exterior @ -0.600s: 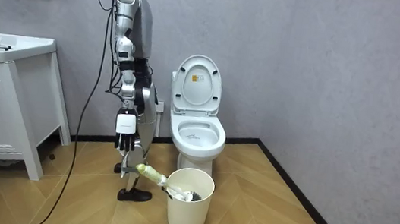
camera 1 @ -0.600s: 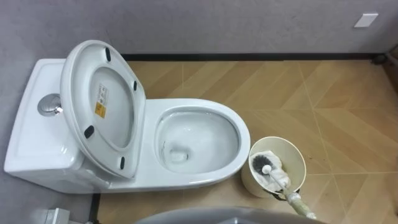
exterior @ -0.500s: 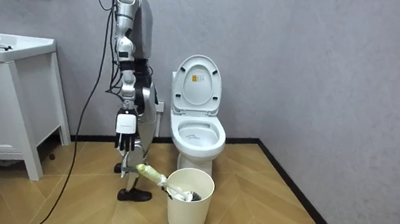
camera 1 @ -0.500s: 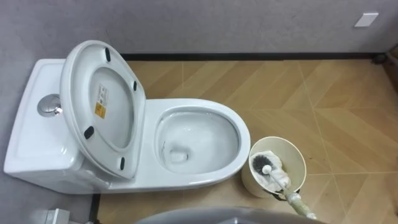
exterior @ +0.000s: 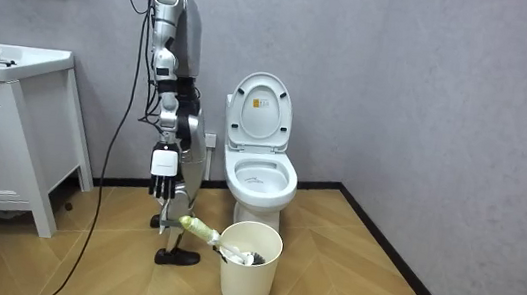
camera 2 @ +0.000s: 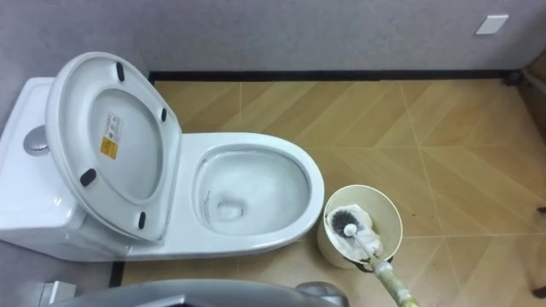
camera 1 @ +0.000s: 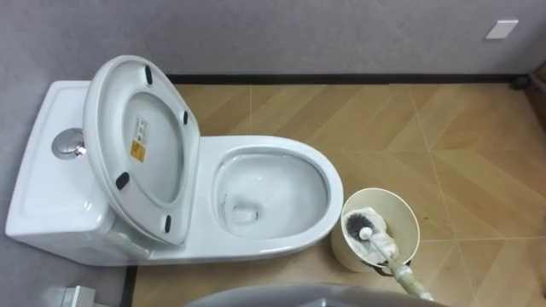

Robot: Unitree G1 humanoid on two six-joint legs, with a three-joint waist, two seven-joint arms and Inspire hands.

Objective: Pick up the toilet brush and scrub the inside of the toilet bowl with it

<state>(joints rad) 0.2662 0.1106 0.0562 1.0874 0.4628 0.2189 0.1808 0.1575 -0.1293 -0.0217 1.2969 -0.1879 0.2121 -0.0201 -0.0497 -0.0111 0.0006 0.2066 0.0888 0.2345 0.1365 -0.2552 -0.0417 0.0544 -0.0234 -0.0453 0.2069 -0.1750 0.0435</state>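
We find the toilet brush head-down in the cream bin, its handle leaning out over the rim, exactly as a moment ago. The bin stands just beside the front of the toilet, whose lid is raised. The right hand hangs near the handle's end; we cannot tell its grip.

L + R eye views: from robot's head, steep look-down, close in, toilet seen side-on w/ tank at view's left, bin lower right. R eye sits slightly to the right, so the same scene lands a bit further left. Room view: well back, approx level, faces toilet's front + wall behind it, whole robot at room view's left of toilet. Shared w/ eye views: toilet, bin, floor around them
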